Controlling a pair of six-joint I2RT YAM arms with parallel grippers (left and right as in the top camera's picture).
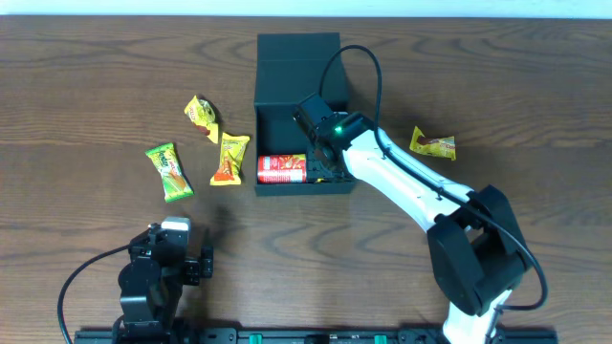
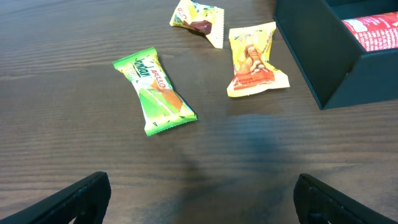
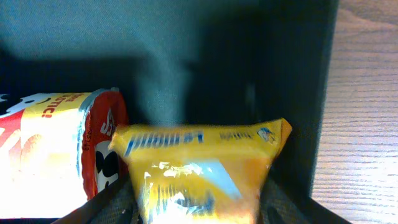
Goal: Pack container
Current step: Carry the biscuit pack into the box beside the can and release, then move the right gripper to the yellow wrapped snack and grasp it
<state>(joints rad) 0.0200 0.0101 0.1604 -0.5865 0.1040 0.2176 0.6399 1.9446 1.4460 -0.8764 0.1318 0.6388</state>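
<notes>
Progress: red cylindrical chip can [image 1: 282,168] boxed in matte teal-black container [image 1: 296,57], right gripper [image 1: 330,161] releasing yellow foil packet [image 3: 205,168] inside. Four wrapped snacks [image 1: 229,158] outside, nine and three o'clock; left gripper [image 2: 199,199] gaping.

I find can [image 1: 282,169] and packet [image 3: 199,168] inside the container [image 1: 296,67] by the tabletop's [image 1: 96,76] far edge; three packets [image 1: 230,158] lie left, another packet [image 1: 433,144] right.

Matte rigid container [image 1: 296,67], glossy foil packets [image 2: 158,92], grained wood table [image 1: 96,76].
</notes>
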